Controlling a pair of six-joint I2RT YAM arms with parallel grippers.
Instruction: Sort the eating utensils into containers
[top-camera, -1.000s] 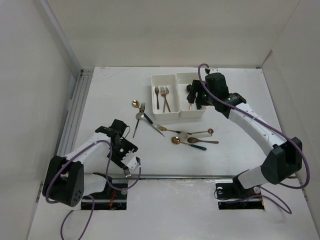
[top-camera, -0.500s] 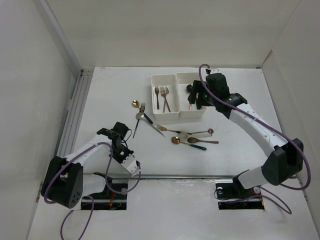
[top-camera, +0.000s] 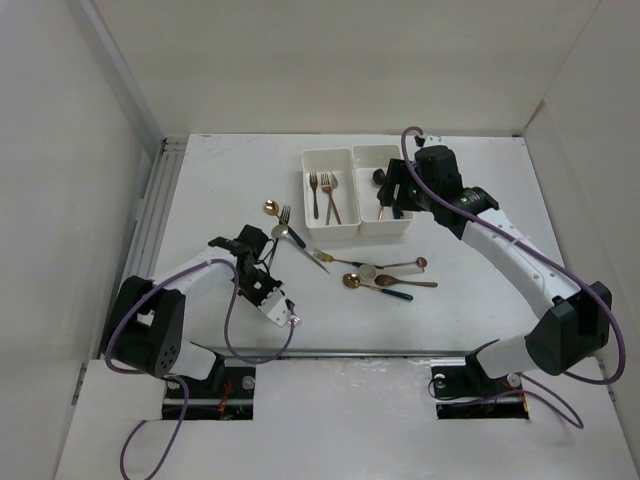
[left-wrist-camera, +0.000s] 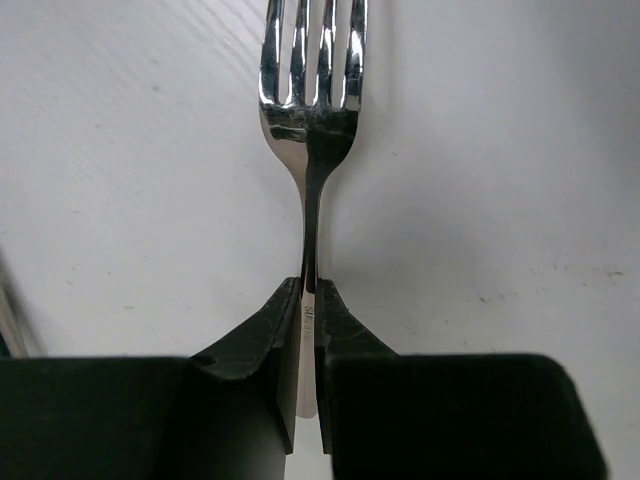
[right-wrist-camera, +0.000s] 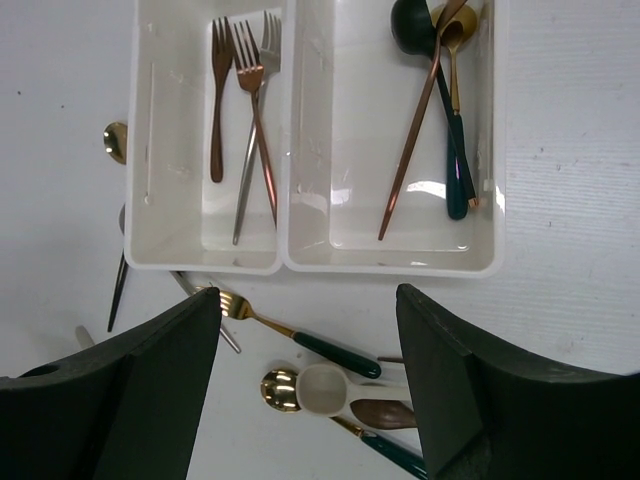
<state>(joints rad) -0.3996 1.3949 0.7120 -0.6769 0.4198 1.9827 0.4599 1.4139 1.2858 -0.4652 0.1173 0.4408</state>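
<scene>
Bright, even overhead light; white surface (top-camera: 200, 190) near washed out, shadows short and soft. Left wrist: silver fork (left-wrist-camera: 312, 110) sharp, glare on tines at 12 o'clock; left hand (left-wrist-camera: 310, 300) black at 6 o'clock. Right wrist: glare on right bin (right-wrist-camera: 360, 150) floor.

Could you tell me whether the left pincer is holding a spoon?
No, the left pincer is shut on the handle of a silver metal fork, its four tines plainly visible.

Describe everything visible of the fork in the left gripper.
The fork is polished silver metal with four tines and a narrow neck. The left gripper is shut on its handle below the neck; the handle's end shows between the fingers. Tines point away from the wrist camera over the white table; contact with it cannot be told.
</scene>
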